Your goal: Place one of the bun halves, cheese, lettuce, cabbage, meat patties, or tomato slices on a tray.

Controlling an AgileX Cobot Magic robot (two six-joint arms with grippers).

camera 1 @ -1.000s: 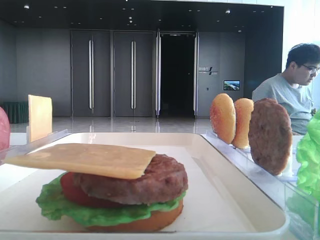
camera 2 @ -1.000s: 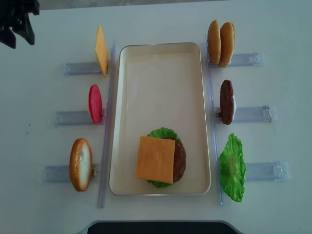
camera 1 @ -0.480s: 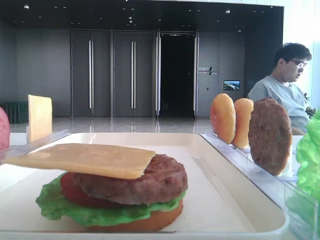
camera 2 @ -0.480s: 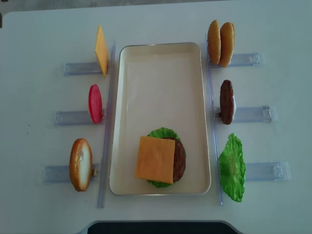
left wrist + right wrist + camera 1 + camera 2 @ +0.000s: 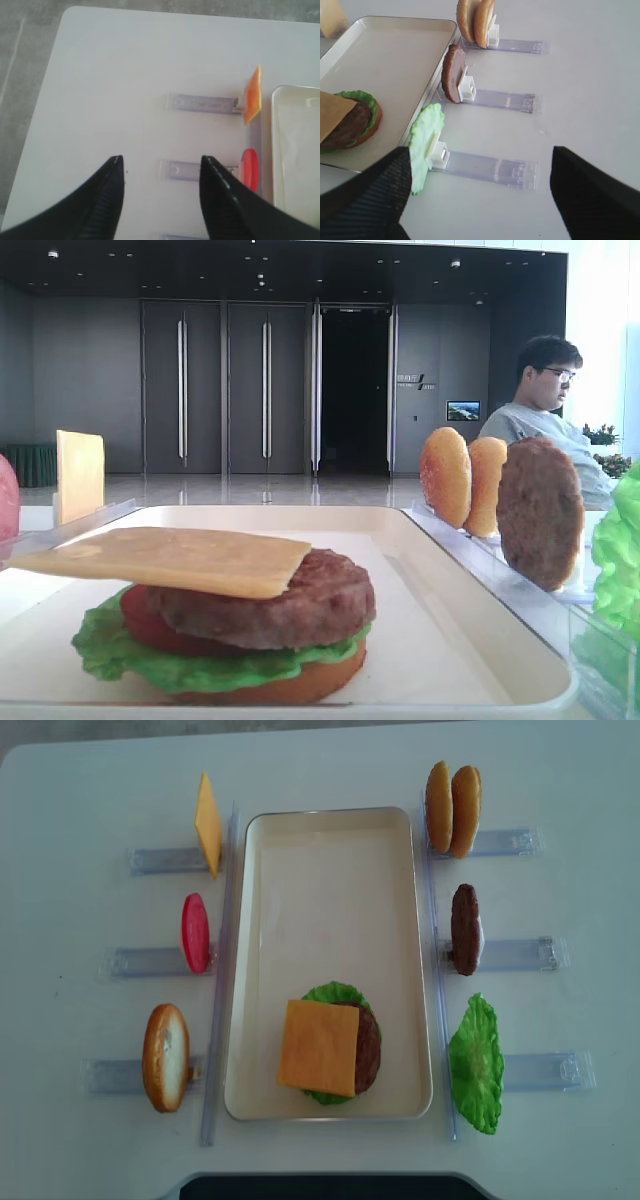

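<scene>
Here the white counter (image 5: pixel 80 780) carries everything. The cream tray (image 5: pixel 330 880) lies with its long axis running away from the robot, ahead and to the right of the left hand (image 5: pixel 161 172), ahead and to the left of the right hand (image 5: pixel 480 185). At its near end sits a stack: a bun half at the bottom, lettuce (image 5: pixel 335 992), a tomato slice (image 5: pixel 140 625) and a meat patty (image 5: pixel 368 1045), topped by a flat square cheese slice (image 5: pixel 318 1047), its edges slightly skewed to the tray's sides.

Clear holders (image 5: pixel 150 860) flank the tray, each propping food on edge. Beyond the left hand's fingers stand a second cheese slice (image 5: pixel 252 95) and a red tomato slice (image 5: pixel 250 170). Ahead of the right hand stand a green lettuce leaf (image 5: pixel 426 145), a brown patty (image 5: pixel 454 73) and two bun halves (image 5: pixel 476 20).

Both hands hang above the counter with fingers apart, holding nothing.
</scene>
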